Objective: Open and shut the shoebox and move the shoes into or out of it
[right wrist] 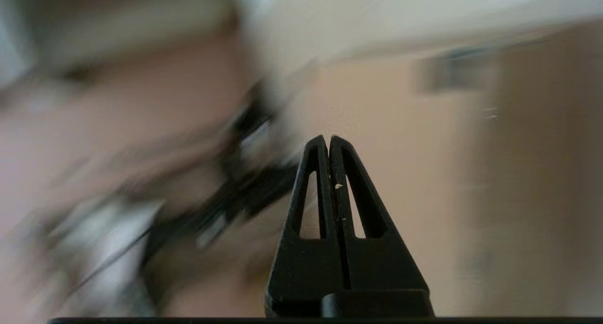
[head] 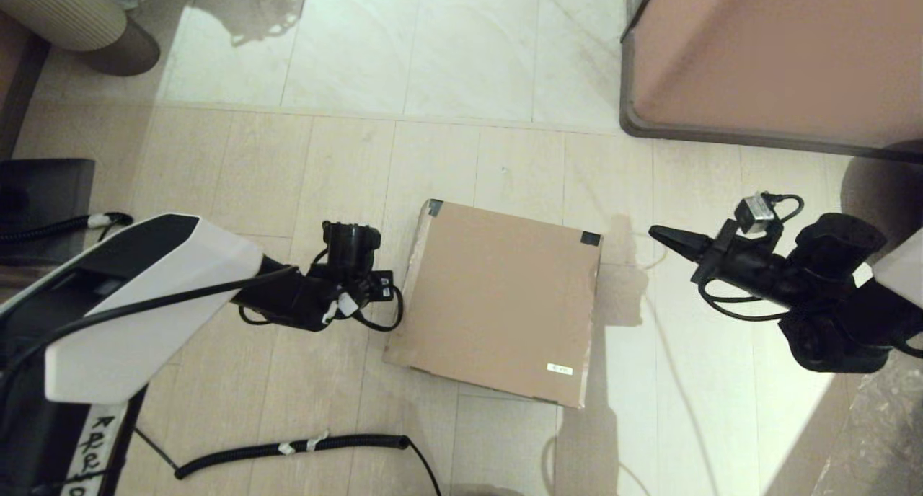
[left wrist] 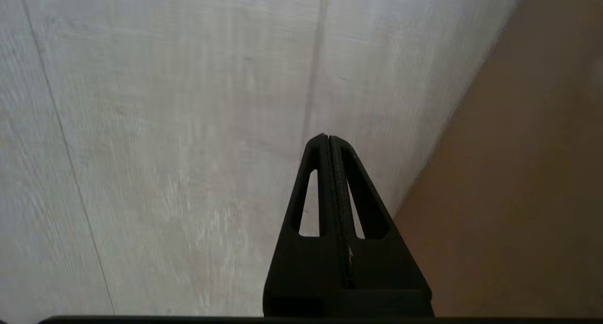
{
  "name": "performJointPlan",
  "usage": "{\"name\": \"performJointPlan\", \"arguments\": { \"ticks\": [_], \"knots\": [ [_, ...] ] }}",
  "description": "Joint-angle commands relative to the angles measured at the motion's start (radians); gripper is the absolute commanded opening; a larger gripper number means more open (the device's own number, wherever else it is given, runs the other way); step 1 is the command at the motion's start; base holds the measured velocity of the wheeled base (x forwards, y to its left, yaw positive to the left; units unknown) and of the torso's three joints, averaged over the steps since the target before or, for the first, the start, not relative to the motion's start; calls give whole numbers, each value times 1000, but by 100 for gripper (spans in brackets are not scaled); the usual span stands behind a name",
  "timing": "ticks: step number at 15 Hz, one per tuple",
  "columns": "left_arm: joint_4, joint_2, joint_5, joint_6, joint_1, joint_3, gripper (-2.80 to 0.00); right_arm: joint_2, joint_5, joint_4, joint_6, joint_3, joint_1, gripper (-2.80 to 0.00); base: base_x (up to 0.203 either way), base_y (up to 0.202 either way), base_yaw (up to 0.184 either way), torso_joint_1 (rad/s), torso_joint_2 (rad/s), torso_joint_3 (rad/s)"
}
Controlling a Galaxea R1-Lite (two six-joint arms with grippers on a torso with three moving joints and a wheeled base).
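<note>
The shoebox (head: pixel 497 294) lies on the floor in the middle of the head view with its lid down flat. Black tape bits mark its two far corners, and a small white label (head: pixel 559 369) sits near its front right corner. No shoes are in view. My left gripper (left wrist: pixel 326 136) is shut and empty. It points down at the floor just beside the box's left side (left wrist: pixel 518 197), and in the head view its fingers are hidden under the wrist (head: pixel 351 247). My right gripper (head: pixel 655 231) hovers right of the box's far right corner, pointing toward it, shut on nothing (right wrist: pixel 328 138).
A large pinkish-brown panel (head: pixel 779 56) with a dark edge stands at the far right. A black corrugated cable (head: pixel 288 449) runs across the floor near me, in front of the box. A dark object (head: pixel 43 193) and a ribbed round thing (head: pixel 65 13) sit at the left.
</note>
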State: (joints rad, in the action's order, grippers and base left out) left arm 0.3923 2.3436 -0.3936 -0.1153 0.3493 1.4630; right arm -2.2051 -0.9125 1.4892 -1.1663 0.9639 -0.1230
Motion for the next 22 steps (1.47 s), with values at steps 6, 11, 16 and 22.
{"name": "performJointPlan", "arguments": {
  "ticks": [6,11,16,22],
  "knots": [
    [-26,23,-78,-25,71,-48,-280,144,651,-382,628,-226,172,-280,0,0,0,0,0,0],
    [-172,7,-86,-255,170,-51,-280,194,706,-475,744,-340,220,-280,0,0,0,0,0,0],
    [-166,-110,-126,-275,154,-128,-280,310,763,-482,826,-436,246,-280,0,0,0,0,0,0],
    [-137,-530,-162,-292,78,-471,-280,672,971,-485,942,-747,442,-280,0,0,0,0,0,0]
  ]
}}
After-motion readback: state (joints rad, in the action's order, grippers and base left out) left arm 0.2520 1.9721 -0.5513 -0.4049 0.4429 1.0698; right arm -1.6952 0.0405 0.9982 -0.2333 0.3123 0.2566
